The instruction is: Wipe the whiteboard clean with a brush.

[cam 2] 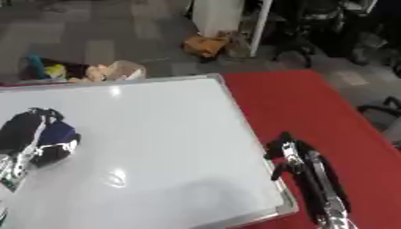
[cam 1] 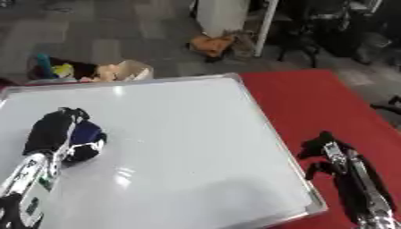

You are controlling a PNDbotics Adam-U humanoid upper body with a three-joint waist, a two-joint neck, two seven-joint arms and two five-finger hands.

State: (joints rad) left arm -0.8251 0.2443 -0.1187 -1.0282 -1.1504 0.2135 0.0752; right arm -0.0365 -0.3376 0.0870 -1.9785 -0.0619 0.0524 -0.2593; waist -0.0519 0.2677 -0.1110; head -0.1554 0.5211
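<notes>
While the whiteboard [cam 1: 180, 147] is lying flat over the red table [cam 1: 313, 98], apparently already clean, no marks are being seen on it; the left hand [cam 1: 59, 134] is being pressed down at its left side, fingers curled round a dark blue brush [cam 1: 84, 133]; slipping of the brush is being risked; the right hand [cam 1: 325, 154] is being held up right of the frame, fingers relaxed.

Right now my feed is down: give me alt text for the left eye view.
The left hand holds a dark blue brush on the whiteboard, which looks clean. The right hand is held above the red table beside the board's right edge.
</notes>
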